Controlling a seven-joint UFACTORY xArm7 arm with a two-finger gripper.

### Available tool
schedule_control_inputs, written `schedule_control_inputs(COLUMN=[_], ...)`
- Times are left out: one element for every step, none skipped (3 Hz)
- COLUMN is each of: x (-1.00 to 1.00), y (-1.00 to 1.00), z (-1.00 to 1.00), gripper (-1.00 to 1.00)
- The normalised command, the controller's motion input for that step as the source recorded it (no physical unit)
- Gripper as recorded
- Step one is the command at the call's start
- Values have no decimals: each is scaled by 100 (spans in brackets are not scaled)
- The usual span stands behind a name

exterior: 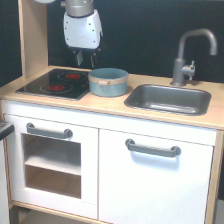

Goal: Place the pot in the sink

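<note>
Nearest the camera are two white cabinet fronts below the table (112, 106): one oven door (50, 162) with a window, and one plain door (155, 175). Each carries one grey handle, two handles in all, the oven's (49, 132) and the plain door's (152, 148).

On the light wooden table there is one black hob (52, 84) with two red rings, one pot (108, 82), one sink (168, 99) and one grey tap (192, 55).

One arm comes down from the top edge, its white housing (83, 29) above the gripper (86, 59). The gripper hangs in the air with two short dark fingers pointing down; a narrow gap shows between them and nothing is held.

The pot stands upright on the table, below the gripper and a little toward the exterior view's right of it, clear of the fingers and not touched by them. It is teal-blue with a tan band under the rim, and its near side meets the hob's right edge; whether it overlaps the hob I cannot tell.

The sink, a dark grey basin set into the table, lies lower than the gripper and well off toward the exterior view's right, beyond the pot. Pot and sink are near each other but apart. The tap rises behind the sink, farther from the gripper still.
</note>
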Motion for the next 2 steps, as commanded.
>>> schedule_control_inputs(x=[10, 8], y=[18, 13], z=[-78, -76], gripper=[100, 100])
